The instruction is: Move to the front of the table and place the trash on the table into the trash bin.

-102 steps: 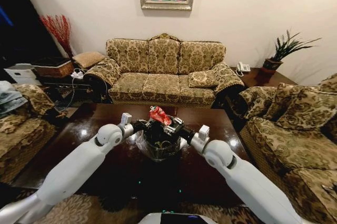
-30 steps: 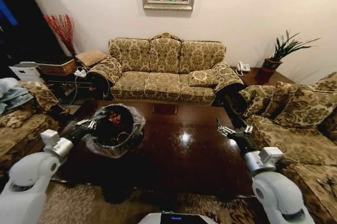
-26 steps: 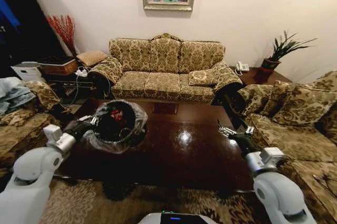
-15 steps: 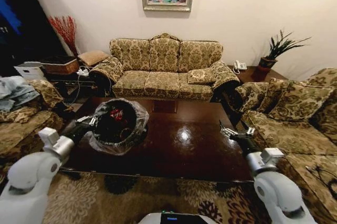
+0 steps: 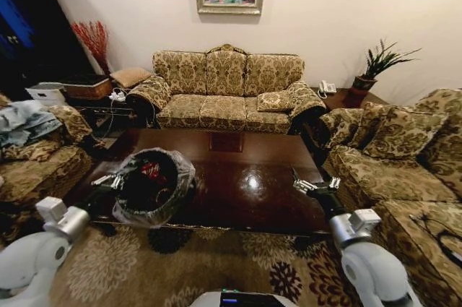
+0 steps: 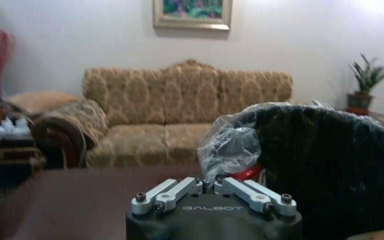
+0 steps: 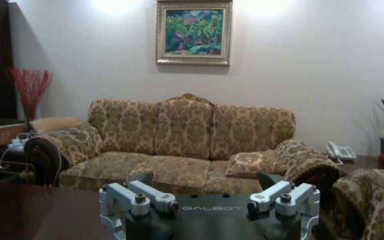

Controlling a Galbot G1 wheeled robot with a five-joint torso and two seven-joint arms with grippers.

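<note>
At the bench's [image 5: 238, 177] near left corner our left tool [image 5: 108, 180] was clamped on the liner at the rim of the trash bin [image 5: 148, 188], which hung partly past the edge. We saw red trash [image 5: 149, 170] inside it and the glossy top bare, so we judged the clearing essentially done. Our right tool [image 5: 315, 186] hovered spread and empty over the near right corner.

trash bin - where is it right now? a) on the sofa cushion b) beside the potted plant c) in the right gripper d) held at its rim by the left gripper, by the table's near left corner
d: the left gripper is shut on the liner at the rim of the trash bin, which sits at the near left corner of the table, while the right gripper is open and empty over the table's right side.
</note>
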